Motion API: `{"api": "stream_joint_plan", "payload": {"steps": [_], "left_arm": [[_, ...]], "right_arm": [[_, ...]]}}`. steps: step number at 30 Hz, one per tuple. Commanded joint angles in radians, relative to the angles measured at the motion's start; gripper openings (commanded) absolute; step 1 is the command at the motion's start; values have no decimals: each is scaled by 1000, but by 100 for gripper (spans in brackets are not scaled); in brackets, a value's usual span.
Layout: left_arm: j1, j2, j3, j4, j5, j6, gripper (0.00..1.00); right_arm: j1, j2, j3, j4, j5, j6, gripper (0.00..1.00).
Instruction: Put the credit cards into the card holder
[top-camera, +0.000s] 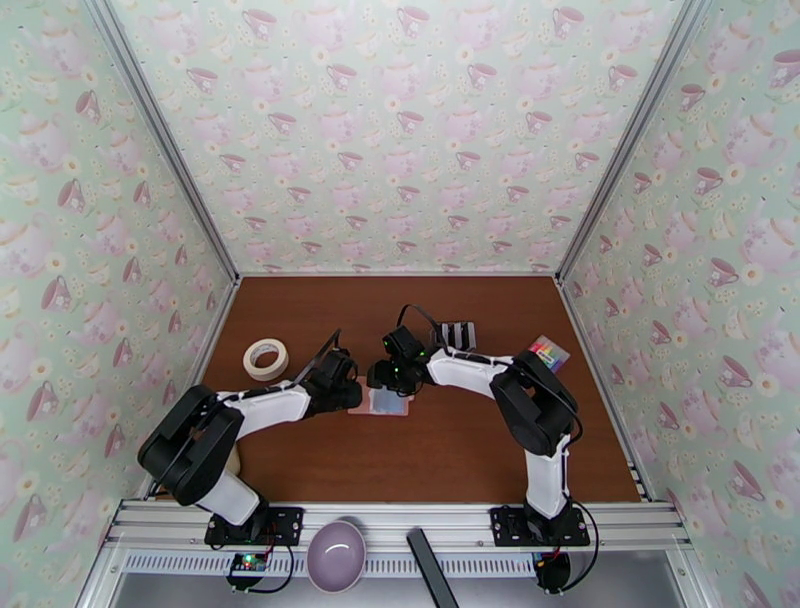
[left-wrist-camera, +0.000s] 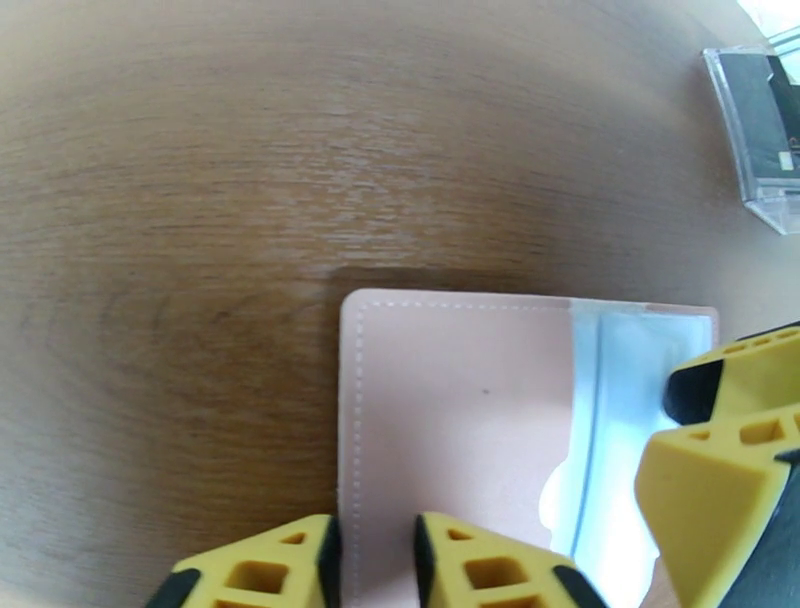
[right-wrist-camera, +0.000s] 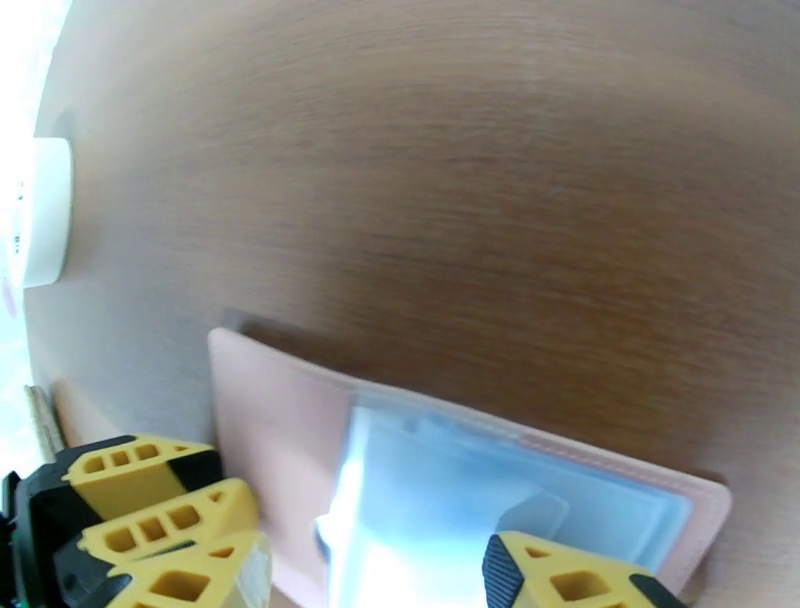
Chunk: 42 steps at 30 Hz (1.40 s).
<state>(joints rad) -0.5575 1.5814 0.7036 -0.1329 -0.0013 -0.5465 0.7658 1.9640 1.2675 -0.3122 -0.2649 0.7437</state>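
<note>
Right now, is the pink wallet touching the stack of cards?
Apart. The left wrist view shows bare table between the pink wallet and the stack of cards.

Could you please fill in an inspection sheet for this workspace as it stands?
Surface: brown wood table, no spills seen.
Job's things: card holder open flat mid-table; cards in a clear stand behind it.
Clutter: tape roll on the left; colourful pack on the right; purple bowl at the front rail.
Grippers: left gripper open at the holder's edge; right gripper open over its clear pocket.
Cables: black cable loops above the right arm.
Surroundings: teacup wallpaper, metal frame.
</note>
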Motion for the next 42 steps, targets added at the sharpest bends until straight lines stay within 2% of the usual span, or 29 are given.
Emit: {"api": "stream_joint_plan", "payload": {"steps": [1, 9, 13, 15, 22, 31, 42], "left_arm": [[6, -2, -42, 5, 38, -12, 40], [7, -137, -97, -34, 39, -6, 60], [4, -213, -106, -70, 41, 0, 65], [1, -255, -117, -81, 43, 0, 66], [-36, -357, -129, -120, 53, 12, 58], [-116, -324, -118, -80, 1, 48, 56], [-125, -165, -106, -39, -4, 49, 56]], "right_arm": [[7, 19, -28, 70, -78, 65, 61], [0, 41, -72, 157, -122, 122, 61], [0, 30, -76, 179, -138, 142, 61], [-2, 23, -77, 182, -141, 148, 61], [-2, 8, -81, 192, -148, 161, 61], [-5, 9, -87, 237, -178, 197, 61], [-7, 8, -99, 253, -180, 199, 61]]}}
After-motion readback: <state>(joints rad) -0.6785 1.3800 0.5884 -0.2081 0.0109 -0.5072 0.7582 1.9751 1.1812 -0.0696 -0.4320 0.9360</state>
